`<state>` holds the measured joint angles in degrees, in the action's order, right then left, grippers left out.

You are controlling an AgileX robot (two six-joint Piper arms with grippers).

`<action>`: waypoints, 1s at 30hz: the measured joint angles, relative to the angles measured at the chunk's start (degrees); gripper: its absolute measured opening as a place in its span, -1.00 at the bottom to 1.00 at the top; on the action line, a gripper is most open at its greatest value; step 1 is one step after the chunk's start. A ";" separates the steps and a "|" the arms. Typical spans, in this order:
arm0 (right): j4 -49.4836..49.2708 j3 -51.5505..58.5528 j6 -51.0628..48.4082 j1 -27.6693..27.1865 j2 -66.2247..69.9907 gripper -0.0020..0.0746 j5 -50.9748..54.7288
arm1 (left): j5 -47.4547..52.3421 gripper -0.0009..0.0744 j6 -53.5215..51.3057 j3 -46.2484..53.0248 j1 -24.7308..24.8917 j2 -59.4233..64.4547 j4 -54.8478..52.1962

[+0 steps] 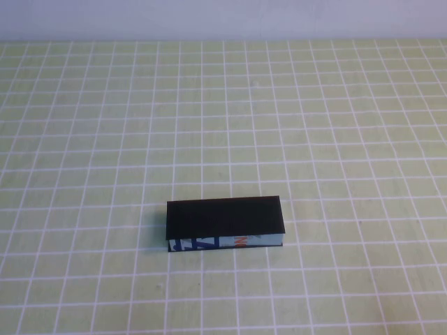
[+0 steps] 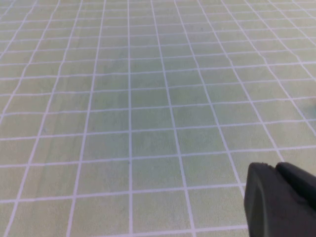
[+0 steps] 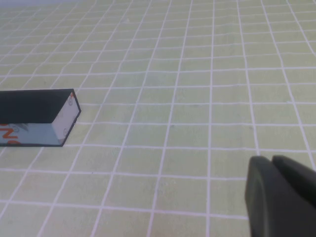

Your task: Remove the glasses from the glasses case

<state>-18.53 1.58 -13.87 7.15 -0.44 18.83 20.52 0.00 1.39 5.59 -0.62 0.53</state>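
Observation:
The glasses case (image 1: 225, 223) lies closed on the green checked cloth, a little below the middle of the high view, its black lid on top and its light blue printed front side facing me. Its right end also shows in the right wrist view (image 3: 39, 117). The glasses are hidden. Neither arm shows in the high view. My left gripper (image 2: 274, 169) is shut and empty over bare cloth, with the case out of its view. My right gripper (image 3: 270, 161) is shut and empty, well to the right of the case.
The green checked cloth (image 1: 335, 139) covers the whole table. A pale wall (image 1: 223, 17) runs along the far edge.

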 joint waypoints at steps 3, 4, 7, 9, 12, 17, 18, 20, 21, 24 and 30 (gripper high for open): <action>0.00 0.00 0.00 0.00 0.00 -0.99 0.00 | 0.00 -0.99 0.00 0.00 0.00 0.00 0.00; 0.00 0.00 0.00 0.00 0.00 -0.99 0.00 | 0.00 -0.99 0.00 0.00 0.00 0.00 -0.13; 0.00 0.00 0.00 0.00 0.00 -0.99 0.00 | 0.00 -0.99 0.00 0.00 0.00 0.00 -0.13; -0.04 0.00 0.00 0.00 0.00 -0.99 0.00 | 0.00 -0.99 0.00 0.00 0.00 0.00 -0.13; -0.04 0.00 0.00 0.00 0.00 -0.99 0.00 | 0.00 -0.99 0.00 0.00 0.00 0.00 -0.53; -0.13 0.00 0.00 0.00 0.00 -0.99 0.00 | 0.00 -0.99 0.00 0.00 0.00 0.00 -0.53; -0.13 0.00 0.00 0.00 0.00 -0.99 0.00 | 0.00 -0.99 0.00 0.00 0.00 0.00 -0.53; -0.13 0.00 0.00 0.00 0.00 -0.99 0.00 | -0.11 -0.99 0.00 0.00 0.00 0.00 -0.53; -0.13 0.00 0.00 0.00 0.00 -0.99 0.00 | -0.11 -0.99 0.00 0.00 0.00 0.00 -0.53; -0.17 0.00 0.00 0.00 0.00 -0.99 0.00 | -0.66 -0.99 0.00 0.00 0.00 0.00 0.35; -0.17 0.00 0.00 0.00 0.00 -0.99 0.00 | -5.72 -0.99 0.00 0.00 0.00 0.00 11.55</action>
<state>-18.70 1.58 -13.87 7.15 -0.44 18.83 14.80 0.00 1.39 5.59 -0.62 12.09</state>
